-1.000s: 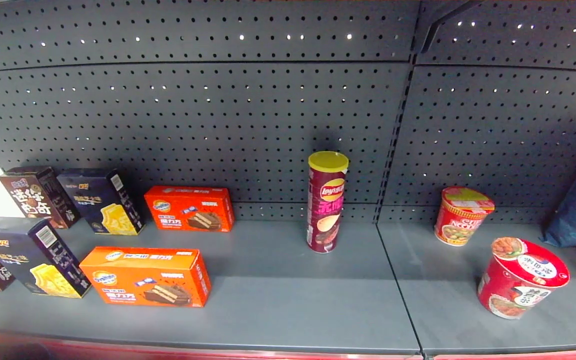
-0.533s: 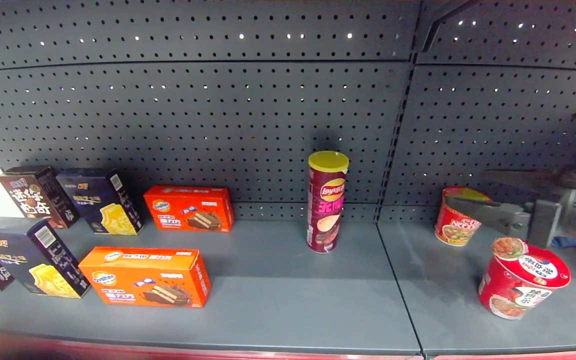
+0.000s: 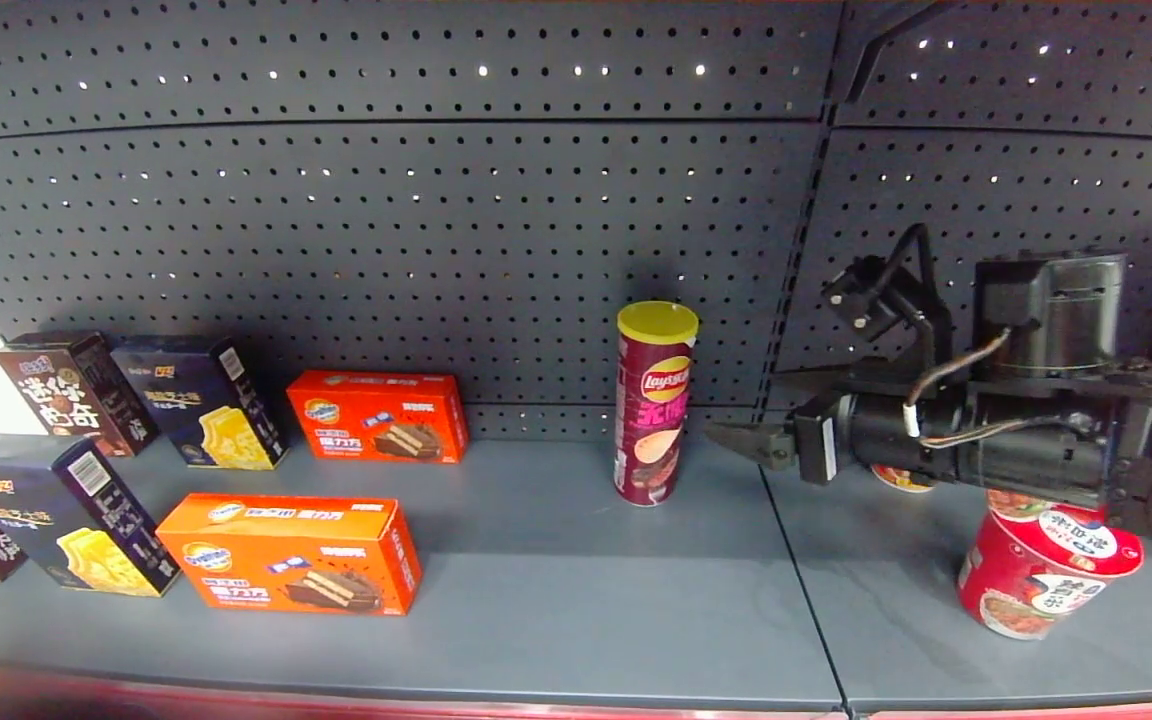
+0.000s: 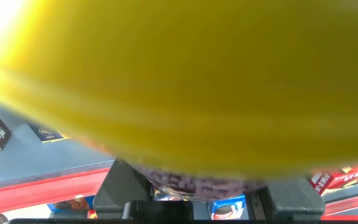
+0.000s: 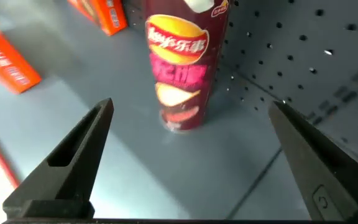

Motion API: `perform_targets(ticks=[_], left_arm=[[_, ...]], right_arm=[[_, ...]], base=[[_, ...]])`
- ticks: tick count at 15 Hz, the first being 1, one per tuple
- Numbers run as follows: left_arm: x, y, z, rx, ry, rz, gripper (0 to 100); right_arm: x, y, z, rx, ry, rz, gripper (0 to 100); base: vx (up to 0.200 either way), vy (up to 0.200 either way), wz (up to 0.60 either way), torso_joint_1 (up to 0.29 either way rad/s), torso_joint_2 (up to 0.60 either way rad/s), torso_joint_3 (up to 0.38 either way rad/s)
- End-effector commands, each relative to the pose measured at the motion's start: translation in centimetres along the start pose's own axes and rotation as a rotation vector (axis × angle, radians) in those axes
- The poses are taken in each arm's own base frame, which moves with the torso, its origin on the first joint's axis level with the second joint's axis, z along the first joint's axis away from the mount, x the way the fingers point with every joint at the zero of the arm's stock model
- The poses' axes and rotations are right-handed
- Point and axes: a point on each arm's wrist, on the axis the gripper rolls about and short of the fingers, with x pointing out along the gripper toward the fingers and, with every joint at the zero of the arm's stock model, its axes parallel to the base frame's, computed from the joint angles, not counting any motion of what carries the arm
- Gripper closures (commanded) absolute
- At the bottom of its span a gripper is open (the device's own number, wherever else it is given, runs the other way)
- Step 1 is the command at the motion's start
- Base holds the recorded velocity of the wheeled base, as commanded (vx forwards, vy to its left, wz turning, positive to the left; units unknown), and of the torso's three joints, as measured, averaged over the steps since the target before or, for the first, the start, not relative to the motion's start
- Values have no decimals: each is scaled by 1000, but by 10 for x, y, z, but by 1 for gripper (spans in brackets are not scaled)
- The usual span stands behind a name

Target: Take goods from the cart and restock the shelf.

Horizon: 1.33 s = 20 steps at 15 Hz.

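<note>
Left wrist view has a yellow-lidded can [image 4: 185, 74] pressed close to the lens, its purple body sitting low in the left gripper [image 4: 194, 190], which seems closed around it; this item looks taken from the cart and not yet shelved.

On the shelf [image 3: 556, 580], the front row holds a dark blue box [image 3: 66, 510] and an orange box [image 3: 291, 553] on the left, and a red noodle bowl [image 3: 1041, 565] on the right. The front middle is bare.

Farther in, the right gripper [image 3: 741, 403] hangs just beside the chips can [image 3: 654, 402], apart from it, its jaws spread wide and holding nothing. In the right wrist view the same chips can [image 5: 182, 68] stands upright beyond the two fingertips [image 5: 101, 115], lined up between them.

At the back, against the perforated panel [image 3: 436, 250], stand two dark boxes [image 3: 146, 395], a second orange box [image 3: 378, 416] and a noodle cup [image 3: 901, 478], mostly hidden behind the right arm.

By my reading the restocking is partway: several goods are placed, wide gaps remain, and at least the held can is left to set down.
</note>
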Motion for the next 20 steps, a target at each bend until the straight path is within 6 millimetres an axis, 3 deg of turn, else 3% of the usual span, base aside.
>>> perform_targets(ticks=[1,9,14,20], left_arm=[[0,0,0,0,0,1,100],[1,0,-3,-1,13,-3,100],[2,0,-7,-3,27,-6,100],[1,0,-16,-4,36,-6,100]], right_arm=[[36,-3,-17,1,51,-3,0],[95,-17,-32,5,15,-51,0],[118,-14,-32,38,0,-39,0],[126,3,-29,57,-12,-9,0]], base=[[0,0,0,0,0,0],[0,0,0,0,0,0],[0,0,0,0,0,0],[0,0,0,0,0,0]])
